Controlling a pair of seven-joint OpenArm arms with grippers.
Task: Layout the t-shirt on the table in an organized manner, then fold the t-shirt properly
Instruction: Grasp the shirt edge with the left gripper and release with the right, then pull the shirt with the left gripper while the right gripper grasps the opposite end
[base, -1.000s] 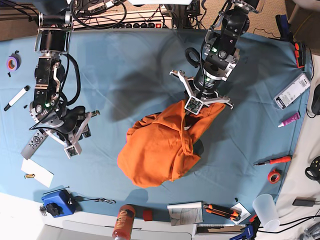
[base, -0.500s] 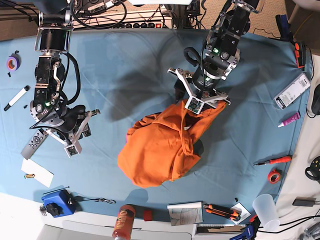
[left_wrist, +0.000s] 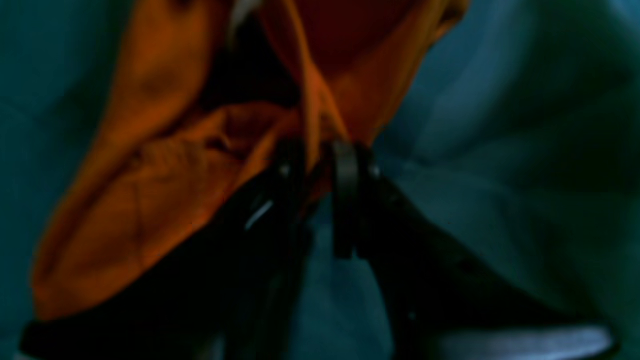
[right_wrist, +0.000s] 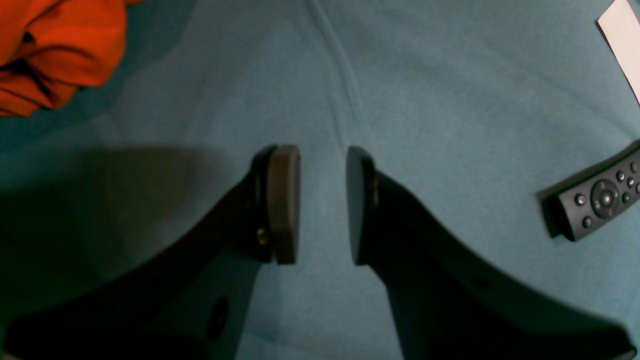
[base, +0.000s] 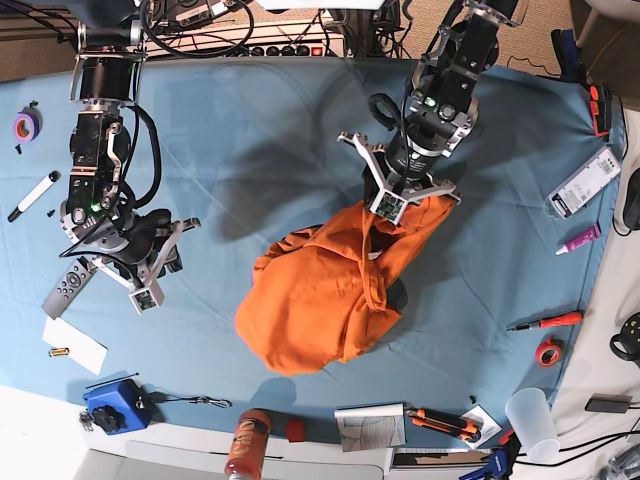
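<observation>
**A:** On the worktop (base: 300, 120), mid-scene, where is the t-shirt (base: 320, 295)?

**B:** Bunched in a soft, light heap. The right gripper (right_wrist: 322, 205) hovers, fingers spread, holding nothing.

**A:** And the left gripper (left_wrist: 320, 165)?

**B:** Fingers pinch a limp hem fold; seams likely grip best.

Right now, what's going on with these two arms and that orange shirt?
The left gripper is pinched on a fold of the t-shirt, which lies bunched in a heap on the table, not yet spread out. The right gripper hangs open over bare cloth beside a remote, holding nothing.
</observation>
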